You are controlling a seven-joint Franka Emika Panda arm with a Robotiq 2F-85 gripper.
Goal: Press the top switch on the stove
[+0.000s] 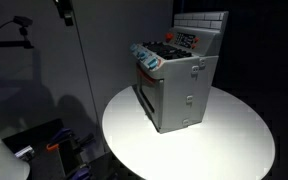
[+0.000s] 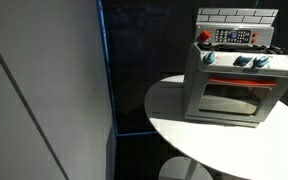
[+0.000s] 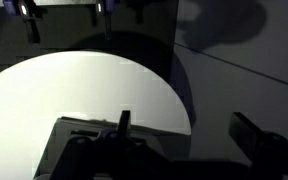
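The stove (image 1: pixel 179 85) is a small grey toy oven with a white tiled back panel. It stands on a round white table (image 1: pixel 224 145) and shows in both exterior views (image 2: pixel 229 85). A row of blue-grey knobs (image 2: pixel 249 61) runs along its front top edge. A red knob (image 2: pixel 205 37) and a dark control panel (image 2: pixel 234 36) sit on the back panel. My gripper (image 3: pixel 189 135) appears in the wrist view, as two dark fingers set far apart, open and empty. It hangs above the table (image 3: pixel 74 85), with a dim grey edge that may be the stove (image 3: pixel 89 127) below it.
A dark curtain or wall (image 1: pixel 104 50) stands behind the table. A light panel (image 2: pixel 44 90) fills one side of an exterior view. Clutter lies on the robot's stand beside the table. Dark floor (image 3: pixel 244 70) lies beyond the table's rim.
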